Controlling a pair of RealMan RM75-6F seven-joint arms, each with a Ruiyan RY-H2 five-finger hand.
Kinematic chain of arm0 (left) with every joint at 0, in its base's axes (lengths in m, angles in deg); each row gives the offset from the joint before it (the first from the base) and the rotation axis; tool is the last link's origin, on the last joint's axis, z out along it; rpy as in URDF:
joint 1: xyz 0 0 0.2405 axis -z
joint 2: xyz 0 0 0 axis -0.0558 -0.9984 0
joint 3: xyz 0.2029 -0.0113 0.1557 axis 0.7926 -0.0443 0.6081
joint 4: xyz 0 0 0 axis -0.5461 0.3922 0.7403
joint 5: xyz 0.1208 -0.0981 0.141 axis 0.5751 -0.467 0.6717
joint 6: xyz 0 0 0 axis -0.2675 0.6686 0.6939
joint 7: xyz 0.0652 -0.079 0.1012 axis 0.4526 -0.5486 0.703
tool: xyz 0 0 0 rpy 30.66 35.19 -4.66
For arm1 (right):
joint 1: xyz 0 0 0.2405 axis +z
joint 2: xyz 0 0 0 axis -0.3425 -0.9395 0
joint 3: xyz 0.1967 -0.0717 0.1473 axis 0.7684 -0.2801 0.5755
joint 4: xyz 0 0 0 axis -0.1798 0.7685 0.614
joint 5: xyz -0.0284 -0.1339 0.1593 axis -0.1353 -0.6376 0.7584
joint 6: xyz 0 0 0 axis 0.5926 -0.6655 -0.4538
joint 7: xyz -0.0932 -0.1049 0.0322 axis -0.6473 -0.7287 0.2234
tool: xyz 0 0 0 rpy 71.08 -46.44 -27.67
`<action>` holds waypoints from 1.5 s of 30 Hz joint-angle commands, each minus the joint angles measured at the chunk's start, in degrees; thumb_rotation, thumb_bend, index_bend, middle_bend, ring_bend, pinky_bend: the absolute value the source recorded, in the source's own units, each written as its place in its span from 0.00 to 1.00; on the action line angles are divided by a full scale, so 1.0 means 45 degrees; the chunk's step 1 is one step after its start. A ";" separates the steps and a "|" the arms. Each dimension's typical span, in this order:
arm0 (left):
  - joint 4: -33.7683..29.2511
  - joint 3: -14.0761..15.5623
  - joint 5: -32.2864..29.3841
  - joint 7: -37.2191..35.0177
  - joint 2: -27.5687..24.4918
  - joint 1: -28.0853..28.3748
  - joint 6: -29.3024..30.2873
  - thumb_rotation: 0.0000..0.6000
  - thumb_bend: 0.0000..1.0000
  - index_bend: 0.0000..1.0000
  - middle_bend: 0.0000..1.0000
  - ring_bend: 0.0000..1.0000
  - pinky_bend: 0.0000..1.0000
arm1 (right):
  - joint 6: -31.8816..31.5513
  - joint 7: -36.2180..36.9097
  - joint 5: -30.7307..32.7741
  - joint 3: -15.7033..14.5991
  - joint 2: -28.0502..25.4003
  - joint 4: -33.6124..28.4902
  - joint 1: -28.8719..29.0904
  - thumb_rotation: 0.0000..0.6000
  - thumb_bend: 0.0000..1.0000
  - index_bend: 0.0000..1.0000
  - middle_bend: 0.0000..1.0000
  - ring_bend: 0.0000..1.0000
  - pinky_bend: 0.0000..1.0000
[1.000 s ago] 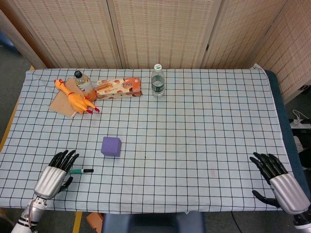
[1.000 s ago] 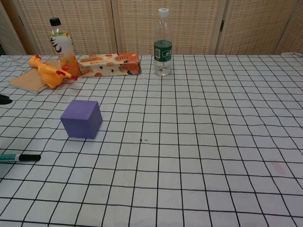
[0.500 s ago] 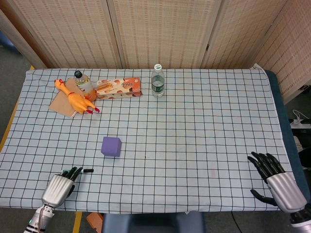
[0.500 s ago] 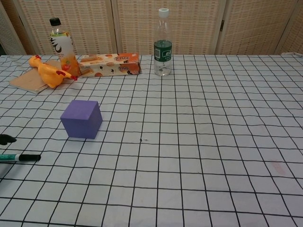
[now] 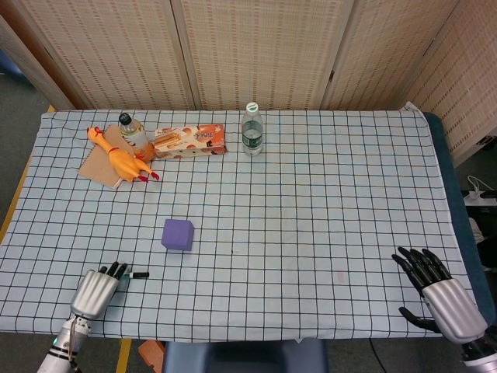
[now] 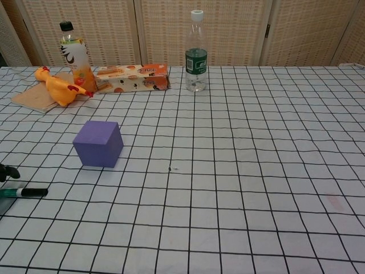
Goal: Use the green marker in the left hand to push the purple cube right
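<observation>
Reaching for the green marker is the step in hand: the left robot hand sits at the near left edge of the worktop, its fingertips at the marker's rear end, but whether it already grips the marker cannot be told. The marker lies flat, black cap pointing right. The purple cube stands farther from the robot and slightly right of the marker, apart from it. Judging from this, the next move calls for a firm grasp, then bringing the tip to the cube's left face and pushing right. The right robot hand hovers released, fingers spread, over the near right corner. No label is legible: the green-banded water bottle and the orange snack box carry print too small to read.
</observation>
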 commanded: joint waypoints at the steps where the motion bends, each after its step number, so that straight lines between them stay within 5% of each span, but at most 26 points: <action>1: 0.0307 -0.0016 -0.0027 -0.0195 0.0133 0.0141 -0.0095 1.00 0.37 0.31 0.37 0.61 0.91 | 0.0092 -0.0106 0.0035 -0.0001 0.0006 -0.0043 0.0009 1.00 0.11 0.00 0.00 0.00 0.00; 8: 0.1191 0.0000 0.0039 -0.0586 0.0535 0.0323 -0.0009 1.00 0.37 0.48 0.52 0.65 0.93 | 0.0137 -0.0257 0.0103 0.0042 0.0038 -0.0102 -0.0014 1.00 0.11 0.00 0.00 0.00 0.00; 18: 0.1759 0.0040 -0.0056 -0.0852 0.0761 0.0372 0.0090 1.00 0.38 0.56 0.60 0.66 0.94 | 0.0158 -0.0414 0.0088 0.0050 0.0062 -0.0128 -0.0050 1.00 0.11 0.00 0.00 0.00 0.00; 28: 0.3195 0.0006 0.0612 -0.2488 0.0993 0.0752 0.1495 1.00 0.56 0.79 0.81 0.76 0.97 | 0.0282 -0.0728 0.0251 0.0110 0.0166 -0.0163 -0.0082 1.00 0.11 0.00 0.00 0.00 0.00; 35: 0.5136 -0.0140 0.0808 -0.4857 0.1129 0.1592 0.1752 1.00 0.57 0.80 0.81 0.76 0.97 | 0.0421 -0.1469 0.0660 0.0268 0.0435 -0.0327 -0.0173 1.00 0.11 0.00 0.00 0.00 0.00; 45: 0.7143 -0.0293 0.0566 -0.6874 0.1529 0.3093 0.0459 1.00 0.57 0.80 0.81 0.76 0.97 | 0.1324 -0.2566 0.1355 0.0400 0.0856 -0.0544 0.0008 1.00 0.11 0.00 0.00 0.00 0.00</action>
